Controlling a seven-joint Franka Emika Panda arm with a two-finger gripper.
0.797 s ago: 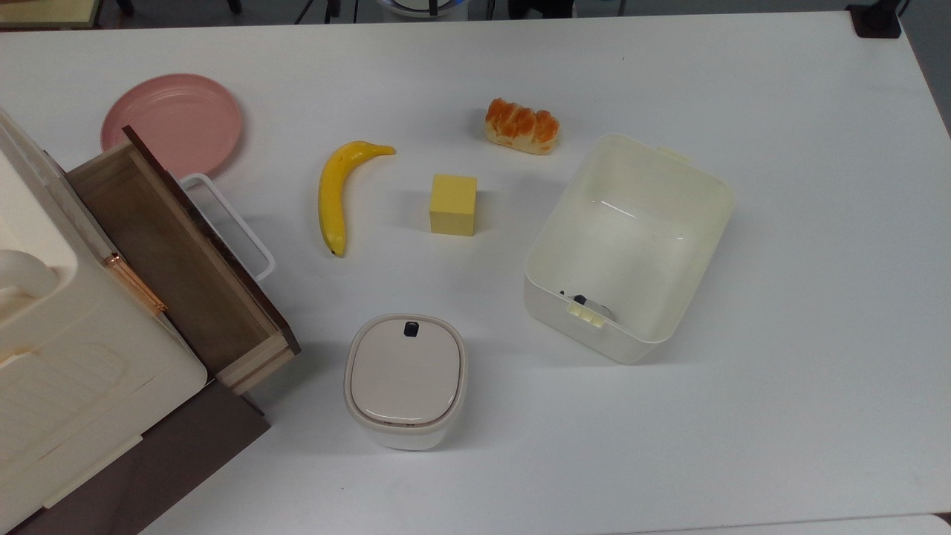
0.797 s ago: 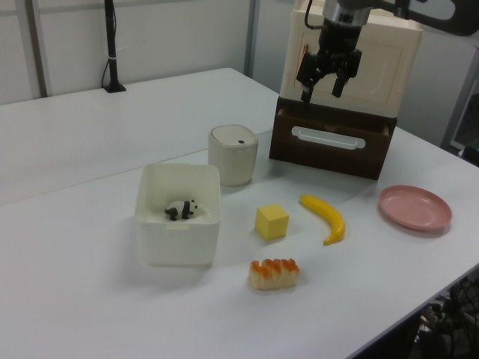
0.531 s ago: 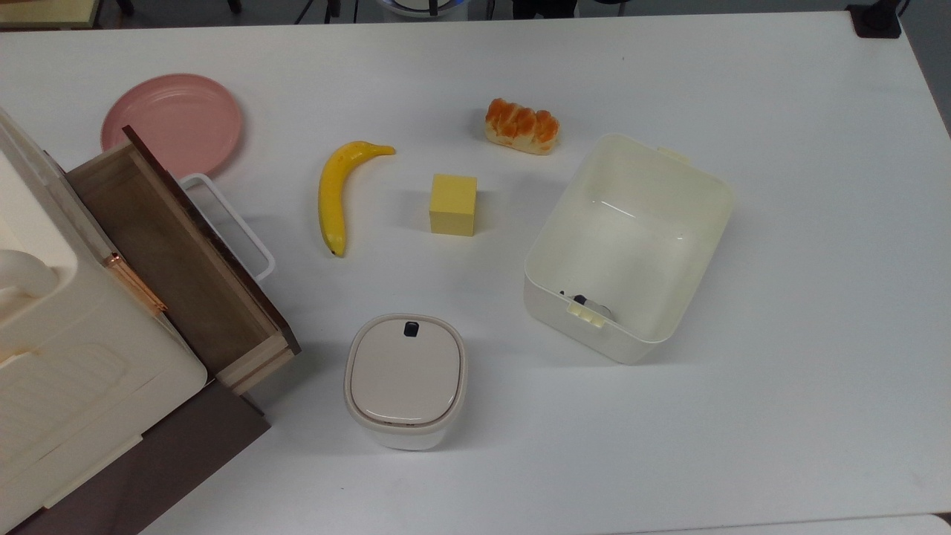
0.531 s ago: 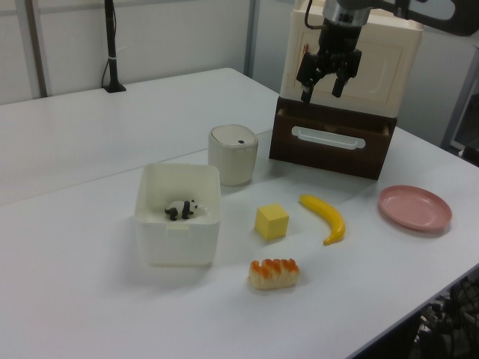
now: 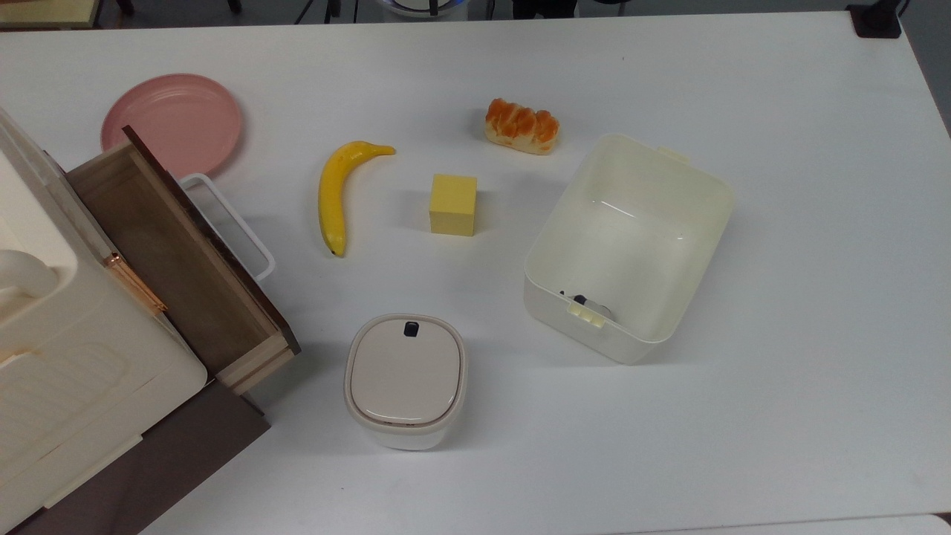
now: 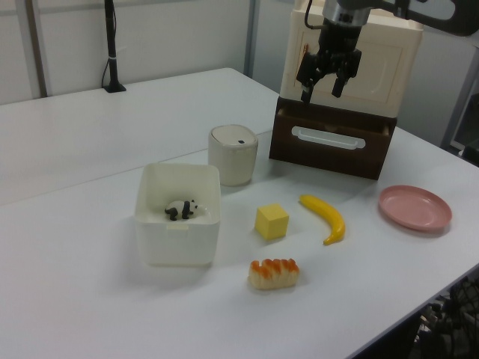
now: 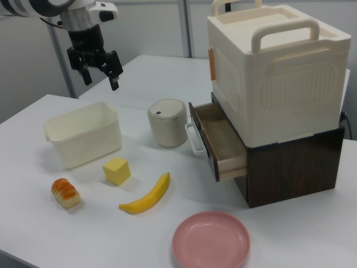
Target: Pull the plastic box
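Left view, nearest first: a bread roll (image 6: pixel 273 273) glazed orange lies at the front of the white table (image 6: pixel 90 299), with a yellow cube (image 6: pixel 272 221) and a banana (image 6: pixel 325 217) just behind it and a pink plate (image 6: pixel 415 207) off toward the left view's right. The plastic box (image 6: pixel 178 214) stands on the table to the left view's left of the cube, open-topped, a pale-yellow latch tab on its near short wall, and a small black-and-white panda figure (image 6: pixel 180 209) lies on its floor. Behind the box sits a smaller rounded white container (image 6: pixel 233 154) with a beige lid and a black button. Farther back is a dark wooden drawer unit (image 6: pixel 331 140) with its drawer pulled out, and a big cream storage case (image 6: pixel 358 56) rests on top of it. The gripper (image 6: pixel 322 82) hangs in the air in front of that case, above the drawer and well apart from the box, its two black fingers (image 6: pixel 305 75) spread wide with nothing between them. In the right view the gripper (image 7: pixel 100 75) hovers above and beyond the box (image 7: pixel 83 134), touching nothing.
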